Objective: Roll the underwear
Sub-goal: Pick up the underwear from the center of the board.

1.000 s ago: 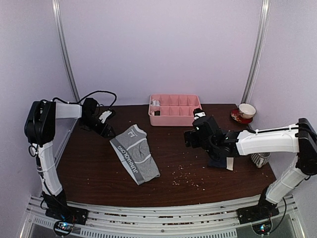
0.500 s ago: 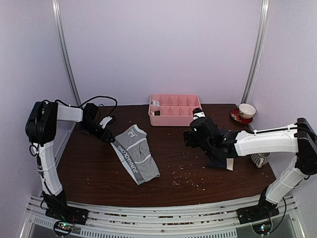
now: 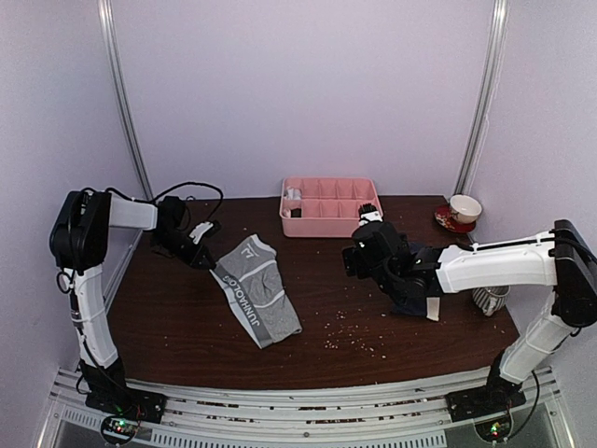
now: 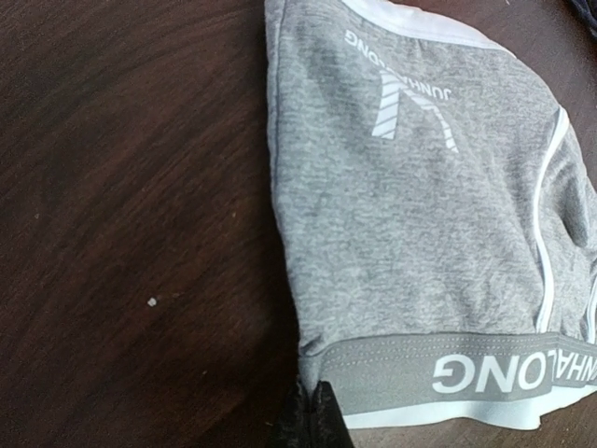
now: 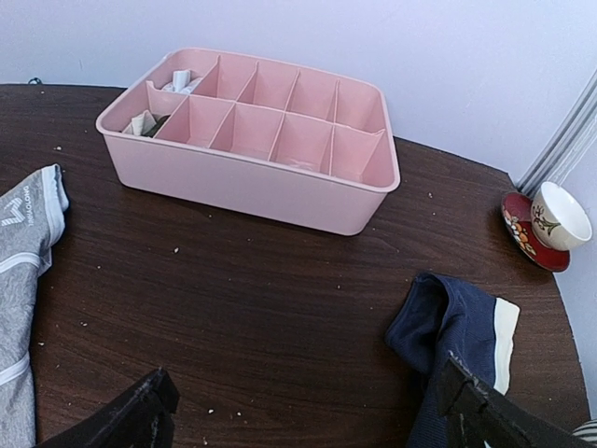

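Note:
The grey underwear (image 3: 256,291) lies flat at centre-left of the table, its lettered waistband (image 4: 485,373) nearest my left wrist camera. My left gripper (image 3: 204,256) (image 4: 313,422) is shut at the waistband's left corner, where the cloth puckers between the fingertips. The navy underwear (image 3: 411,303) (image 5: 459,322), cream band showing, lies bunched under my right arm. My right gripper (image 3: 367,245) (image 5: 308,420) is open wide well above the table. Its right finger (image 5: 476,406) is over the navy cloth's edge, and nothing is between its fingers.
A pink compartment tray (image 3: 328,227) (image 5: 252,182) stands at the back centre with small items in its left cells. A cup on a red saucer (image 3: 464,210) (image 5: 558,219) sits back right. A patterned mug (image 3: 490,299) is by the right arm. Crumbs (image 3: 350,331) dot the wood.
My left gripper moved right to the grey underwear's waistband corner and shut there. The right arm shifted slightly left, its gripper still open.

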